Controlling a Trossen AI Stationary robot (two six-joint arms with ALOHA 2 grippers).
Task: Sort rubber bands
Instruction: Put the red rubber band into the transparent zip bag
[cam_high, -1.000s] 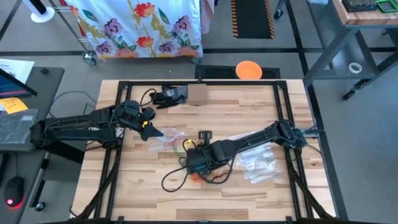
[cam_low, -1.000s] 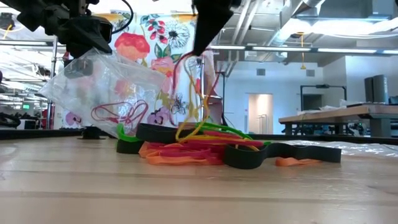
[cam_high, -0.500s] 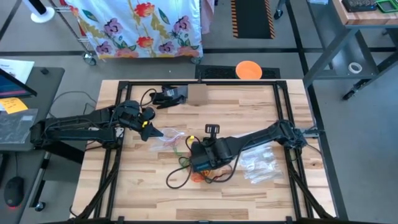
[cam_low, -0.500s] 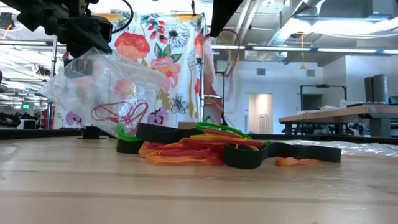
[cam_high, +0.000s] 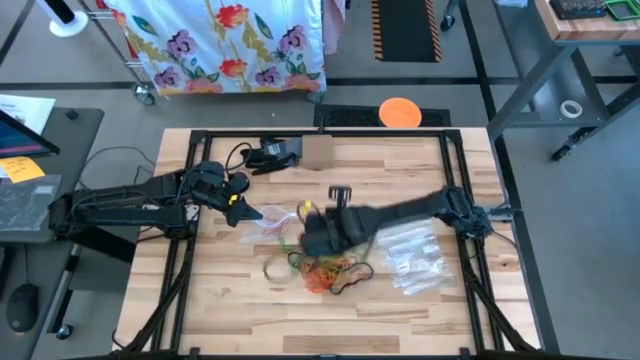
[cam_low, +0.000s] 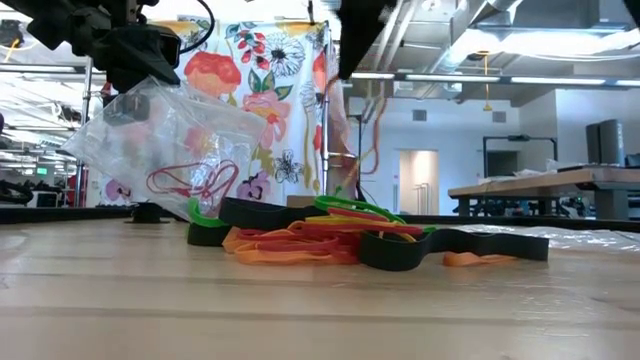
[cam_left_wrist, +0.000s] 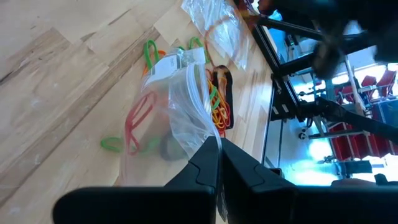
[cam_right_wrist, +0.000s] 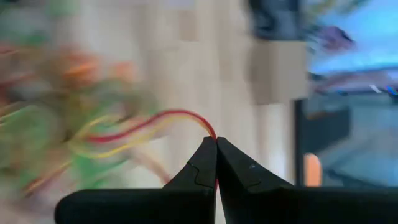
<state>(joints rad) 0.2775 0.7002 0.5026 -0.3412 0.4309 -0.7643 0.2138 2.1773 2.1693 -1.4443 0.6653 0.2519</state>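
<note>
The rubber bands lie in a tangled pile (cam_high: 326, 272) of red, orange, green, yellow and black loops on the wooden table, also seen in the low view (cam_low: 320, 236). My left gripper (cam_high: 247, 210) is shut on a clear zip bag (cam_high: 272, 220), which holds a few red bands (cam_left_wrist: 138, 119). My right gripper (cam_high: 298, 232) hovers between the bag and the pile. It is shut on a red and a yellow band (cam_right_wrist: 163, 122) that trail from its tips. My left gripper pinches the zip bag's top edge (cam_left_wrist: 210, 132) between its two shut fingers. The bag hangs below the fingers, tilted, above the table (cam_low: 170, 140). My right gripper pinches a red band and a yellow band at one end of their loops (cam_right_wrist: 211, 132), right at its fingertips. The fingers slant downward. The bands hang slack, lifted off the pile.
A stack of clear zip bags (cam_high: 414, 262) lies on the table's right side under the right arm. A black and grey work glove and a small cardboard piece (cam_high: 318, 152) sit at the far edge. A black frame borders the table.
My right gripper has risen and moved toward the table's far edge, tipping as it went. The red and yellow bands, at first stretched up from the pile, have come clear of it and now dangle from the shut fingers.
</note>
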